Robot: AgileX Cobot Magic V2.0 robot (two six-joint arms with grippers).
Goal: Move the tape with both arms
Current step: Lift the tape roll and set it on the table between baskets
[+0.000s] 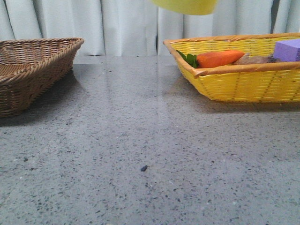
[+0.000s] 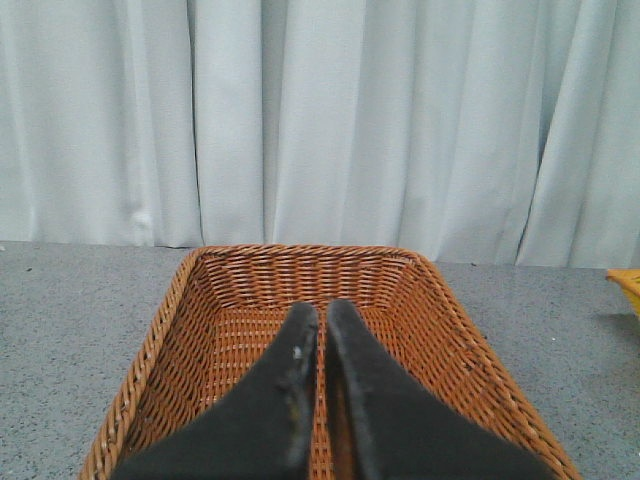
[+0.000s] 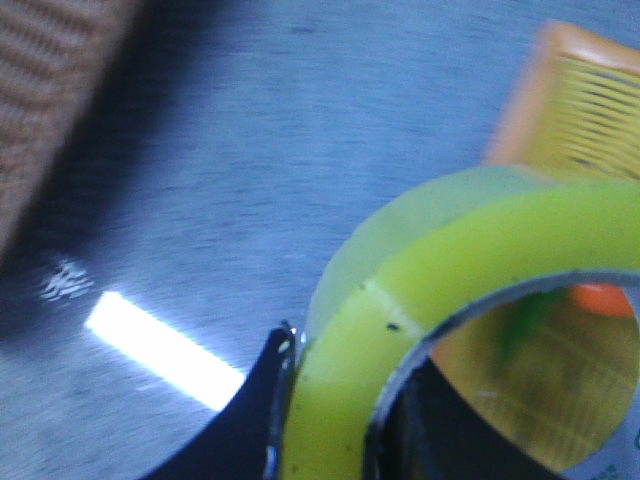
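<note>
The tape (image 3: 400,330) is held aloft by the right gripper (image 3: 330,420) above the counter (image 1: 140,140) — apparently across its wall. Light, stiff, glossy — slippage is likely; the opposite rim should be taken. The left gripper (image 2: 320,330) is closed, empty.

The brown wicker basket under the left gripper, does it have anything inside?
No, the brown wicker basket shows only bare weave around the shut left gripper.

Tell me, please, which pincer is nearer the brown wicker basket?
Left: the left pincer hangs directly over the brown wicker basket; the right pincer holds the tape well away from it.
</note>
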